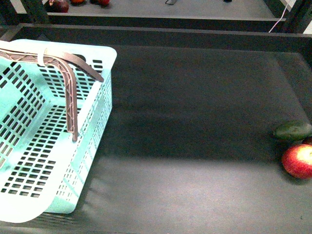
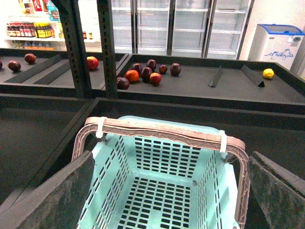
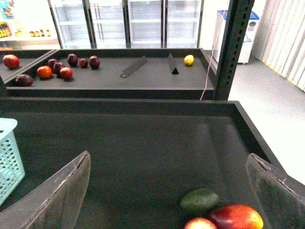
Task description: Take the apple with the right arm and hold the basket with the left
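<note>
Red apple [image 1: 297, 161]: it lay on the dark shelf floor, well to the right of the basket [image 1: 105, 68], not yet picked.
Neighbours: a green fruit [image 1: 292, 130] sat just beside the apple. A darker red fruit [image 1: 308, 141] showed almost whole in the right wrist view, farther from the basket.
Right gripper [image 3: 167, 154]: its fingers were spread wide with nothing between them, hanging short of the fruit.
Left gripper [image 2: 171, 153]: it was spread wide too, above the basket's near end. The handles [image 2: 162, 131] were ahead of it and ungripped.
Risk at the apple: the three fruits were packed close. To my eye, closing fingers could catch the green one or nudge the round apple into rolling.
Risk at the basket: it was unheld. I judged that light plastic might slide or tip under a careless grab at the handles.
Count: one apple, one basket, one green fruit, one darker red fruit, two grippers, two white ties [image 2: 100, 128] on the handles.
</note>
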